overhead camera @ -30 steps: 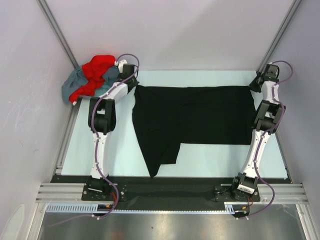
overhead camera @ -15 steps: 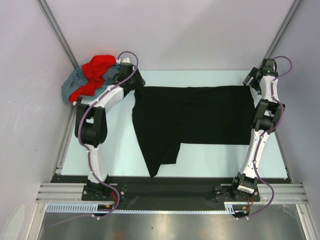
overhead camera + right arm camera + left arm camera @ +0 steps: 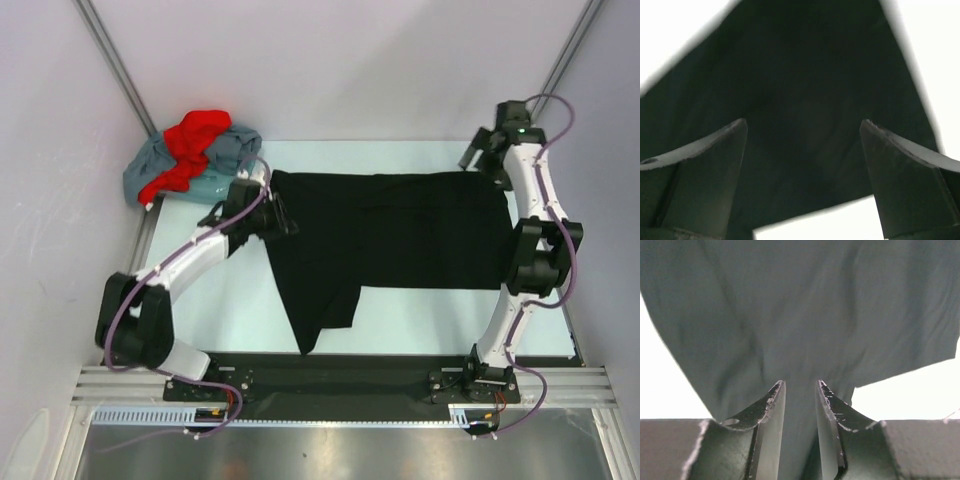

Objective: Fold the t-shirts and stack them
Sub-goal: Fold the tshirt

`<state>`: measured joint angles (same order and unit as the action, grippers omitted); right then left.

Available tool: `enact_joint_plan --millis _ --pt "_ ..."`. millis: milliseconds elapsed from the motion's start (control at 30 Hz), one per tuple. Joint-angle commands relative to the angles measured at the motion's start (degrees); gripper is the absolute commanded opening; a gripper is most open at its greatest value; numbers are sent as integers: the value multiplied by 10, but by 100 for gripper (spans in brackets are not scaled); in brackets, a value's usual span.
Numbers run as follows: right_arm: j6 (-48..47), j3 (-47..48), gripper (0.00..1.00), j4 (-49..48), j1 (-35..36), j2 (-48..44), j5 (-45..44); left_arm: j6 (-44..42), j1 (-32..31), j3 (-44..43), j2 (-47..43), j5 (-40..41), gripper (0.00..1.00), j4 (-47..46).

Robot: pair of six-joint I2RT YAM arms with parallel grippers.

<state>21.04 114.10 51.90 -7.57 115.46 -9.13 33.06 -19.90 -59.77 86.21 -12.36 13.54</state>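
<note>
The pale bench carried a black t-shirt spread across its middle, with a red t-shirt heaped on a grey-blue t-shirt at the far left. The right gripper hung released, jaws wide, above the black t-shirt's far right corner. The left gripper sat at its left edge, jaws narrowly parted; I cannot tell whether it pinched cloth.

Black t-shirt, red t-shirt, grey-blue t-shirt

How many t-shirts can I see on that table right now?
3. A black t-shirt lies spread across the middle of the table; a red t-shirt and a grey-blue t-shirt sit bunched together at the far left corner. More could be hidden inside that heap.
</note>
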Motion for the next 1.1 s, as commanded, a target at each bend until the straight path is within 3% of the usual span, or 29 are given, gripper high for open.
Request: enact_joint_plan --millis 0,167,333,433,600,867,1067 --pt "15 -88 100 43 76 -63 64 24 -13 96 -86 -21 36 56" --pt "15 -212 100 37 155 -148 158 76 -22 210 -169 -12 37 92" --pt "3 -319 100 -6 222 -209 201 157 -61 257 -199 -34 36 105" --pt "1 -383 99 -14 230 -249 248 296 -123 297 -210 -50 37 98" --pt "1 -489 98 -56 238 -368 305 446 -210 395 -264 16 42 17" --pt "16 -567 98 -64 238 -462 307 535 -269 379 -251 40 53 107" --pt "16 -575 98 -56 237 -474 307 569 -290 333 -183 44 51 209"
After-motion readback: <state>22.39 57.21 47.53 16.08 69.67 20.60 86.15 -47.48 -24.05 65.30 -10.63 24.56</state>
